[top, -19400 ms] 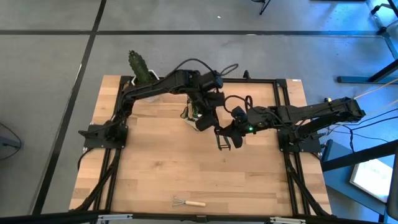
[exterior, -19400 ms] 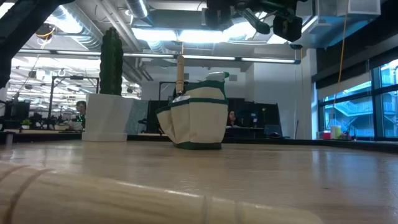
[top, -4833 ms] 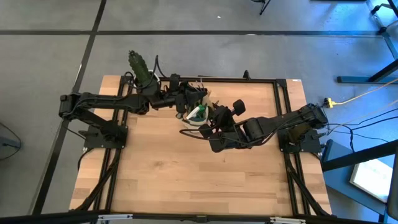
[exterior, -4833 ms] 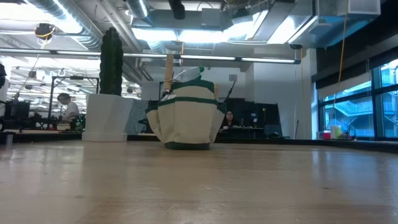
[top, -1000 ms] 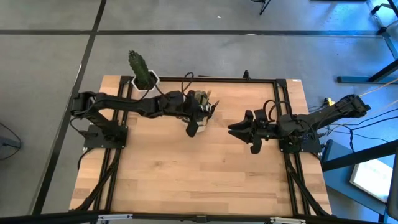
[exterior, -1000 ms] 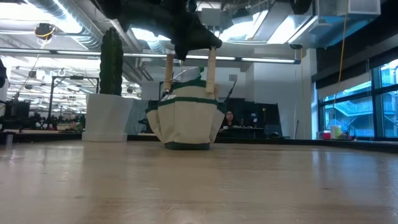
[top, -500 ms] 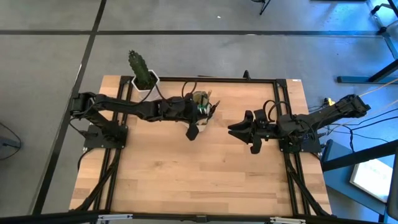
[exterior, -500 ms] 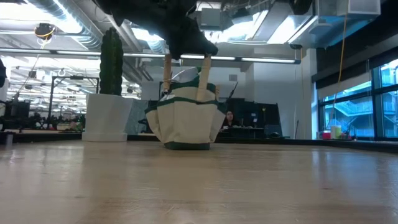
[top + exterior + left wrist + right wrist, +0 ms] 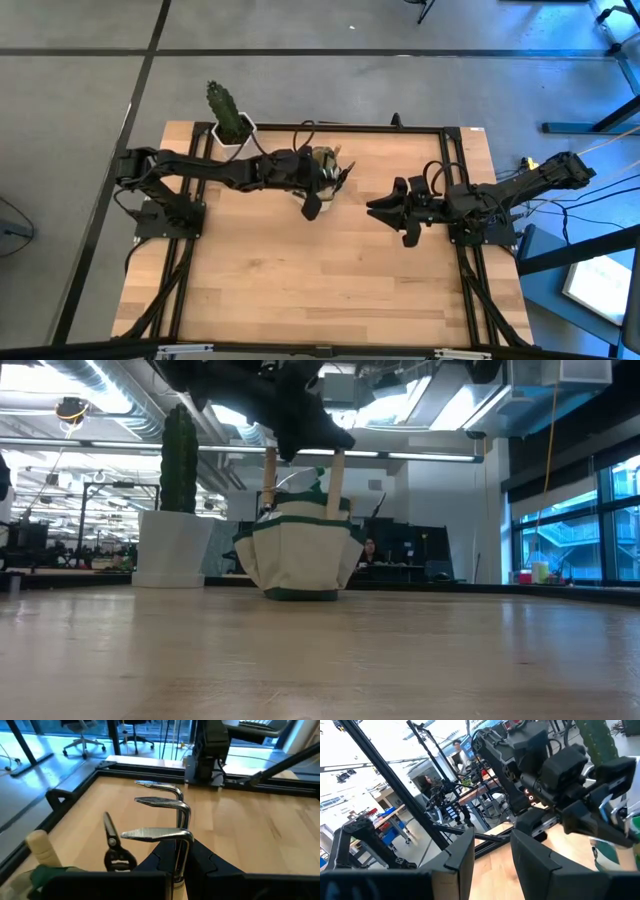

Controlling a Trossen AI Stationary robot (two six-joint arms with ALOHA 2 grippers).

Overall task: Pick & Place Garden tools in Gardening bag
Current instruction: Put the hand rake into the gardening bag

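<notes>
I see the wooden table (image 9: 300, 280) with the left arm reaching across its far half and the right arm pulled back to its own side.

The white pot (image 9: 172, 548) with the tall cactus (image 9: 179, 457) stands at the far left corner, well apart from the bag on its right in the low view.

The gardening bag (image 9: 298, 558) sits upright on the far middle of the table, pale fabric with green trim. Several tools stand in it: a wooden handle (image 9: 270, 477) sticks up at its left side, a dark pair of shears (image 9: 114, 851) and a pale handle end (image 9: 41, 848) show at its mouth in the left wrist view, with something green (image 9: 50, 872) beside them.

The left gripper (image 9: 311, 207) is right over the bag, clenched on the wooden handle of the little rake (image 9: 165, 822); its bent wire tines point to the left in the left wrist view, and the handle (image 9: 334, 478) hangs down into the bag's right side.

The right gripper (image 9: 384, 206) hovers near the table's right edge, well apart from the bag, fingers (image 9: 462, 855) parted with nothing between them.
</notes>
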